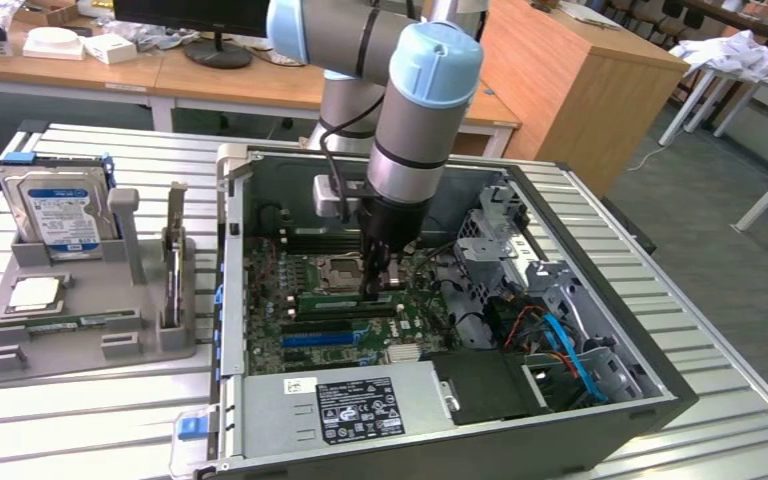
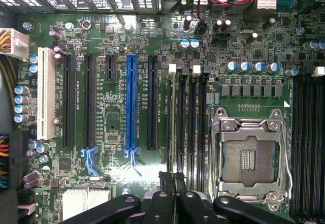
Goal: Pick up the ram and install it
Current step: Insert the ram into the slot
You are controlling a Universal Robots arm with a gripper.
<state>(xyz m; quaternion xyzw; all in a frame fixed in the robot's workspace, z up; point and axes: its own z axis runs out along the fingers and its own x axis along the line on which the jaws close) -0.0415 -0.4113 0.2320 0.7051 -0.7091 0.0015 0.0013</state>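
Observation:
The ram [image 1: 337, 298] is a narrow green stick standing on edge in a memory slot on the motherboard, just in front of the empty processor socket [image 1: 341, 268]. My gripper [image 1: 384, 288] reaches straight down into the open computer case and is shut on the ram's top edge near one end. In the wrist view the black fingers [image 2: 163, 196] meet over the ram [image 2: 170, 132], seen edge-on as a thin dark line in the slot beside the processor socket [image 2: 249, 158].
The case wall [image 1: 624, 400] and the power supply [image 1: 344, 405] ring the motherboard, with drive cages and cables on the exterior view's right. A grey holder [image 1: 157, 340] outside the case carries a hard drive [image 1: 51, 205], a silver chip [image 1: 35, 292] and another green stick [image 1: 75, 322].

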